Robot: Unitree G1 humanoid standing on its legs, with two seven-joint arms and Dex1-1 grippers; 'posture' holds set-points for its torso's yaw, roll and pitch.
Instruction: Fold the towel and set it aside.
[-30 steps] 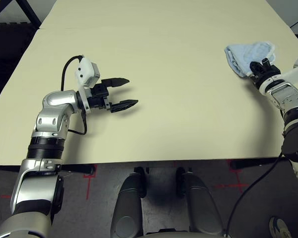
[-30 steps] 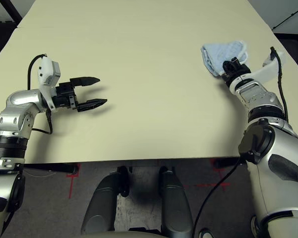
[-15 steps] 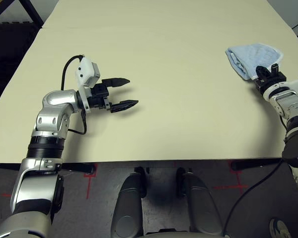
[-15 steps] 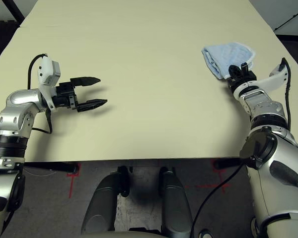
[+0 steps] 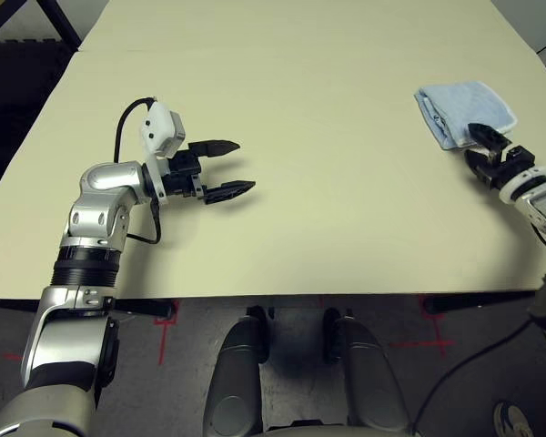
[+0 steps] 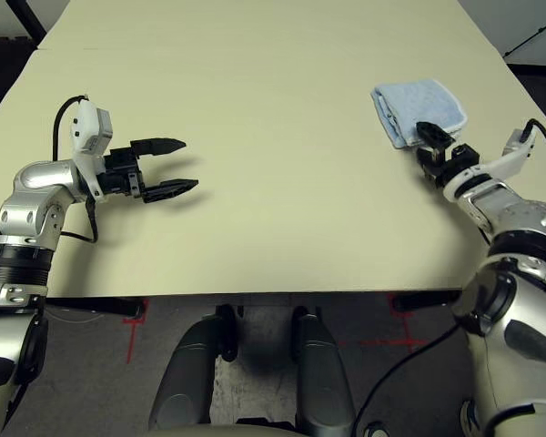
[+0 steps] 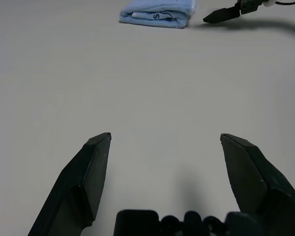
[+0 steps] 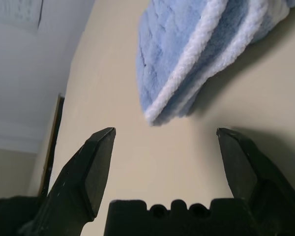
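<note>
Has just let go of folded towel (image 5: pixel 469 105), far R of table (image 5: pixel 328 228); holds nothing in R gripper (image 5: pixel 469 142) or L gripper (image 5: pixel 247 165), both wide open. Prob. set aside, nr. done.

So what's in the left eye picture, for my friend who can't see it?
A folded light-blue towel lies on a cream table, with the robot's open right gripper beside it. The open left gripper is far from the towel.
</note>
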